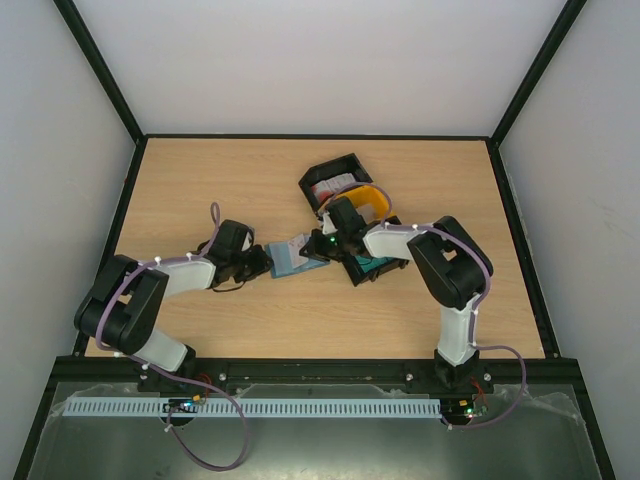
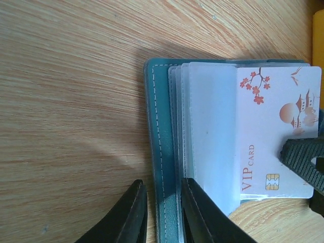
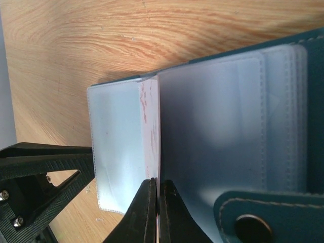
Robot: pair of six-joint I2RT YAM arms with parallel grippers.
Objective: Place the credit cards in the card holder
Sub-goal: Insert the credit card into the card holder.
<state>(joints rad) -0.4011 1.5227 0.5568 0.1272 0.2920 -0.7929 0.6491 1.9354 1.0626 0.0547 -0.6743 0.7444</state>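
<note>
The card holder [image 1: 293, 256] lies open on the table, a teal wallet with pale clear pockets [image 2: 211, 136]. My left gripper [image 2: 165, 210] is closing on the teal cover [image 2: 164, 152] near its stitched spine edge. A white credit card [image 2: 278, 126] printed "VIP CARD" lies over the open pages, with its long edge against a pocket. I cannot tell if that edge is inside. My right gripper [image 3: 158, 186] is shut on this credit card [image 3: 150, 116], which that view shows edge-on. The card holder's snap tab [image 3: 253, 223] shows at the lower right.
A black bin [image 1: 335, 178] behind the arms holds red-and-white cards. A yellow bin [image 1: 375, 198] sits beside it. Another black bin [image 1: 378, 266] under the right arm holds a teal card. My right fingertip [image 2: 304, 157] shows in the left wrist view, and the left gripper [image 3: 40, 172] shows in the right wrist view.
</note>
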